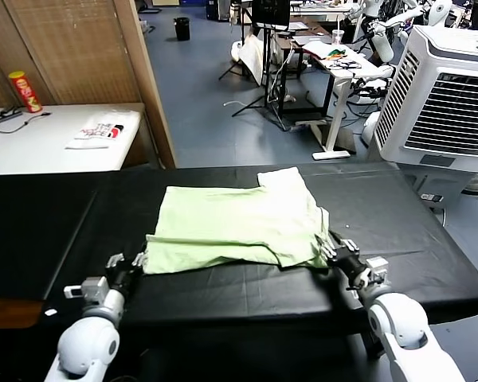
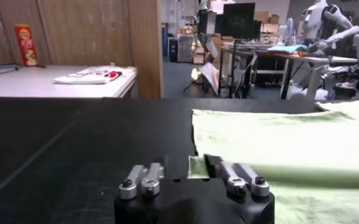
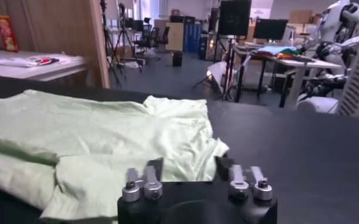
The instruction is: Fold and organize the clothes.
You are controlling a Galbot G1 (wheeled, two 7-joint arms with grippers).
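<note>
The clothes are one pale lime-green shirt, lying folded flat on the black table, with a sleeve sticking out toward the far side. At the shirt's near left corner my left gripper is raised above the table. It is open, and in the left wrist view a small corner of the shirt lies loose between its jaws. My right gripper is at the near right corner, open as well. The right wrist view shows the shirt's rumpled edge lying between its spread fingers.
A white table at the back left holds a red can and a white printed item. A wooden partition stands behind it. A large white air cooler stands past the table's right end.
</note>
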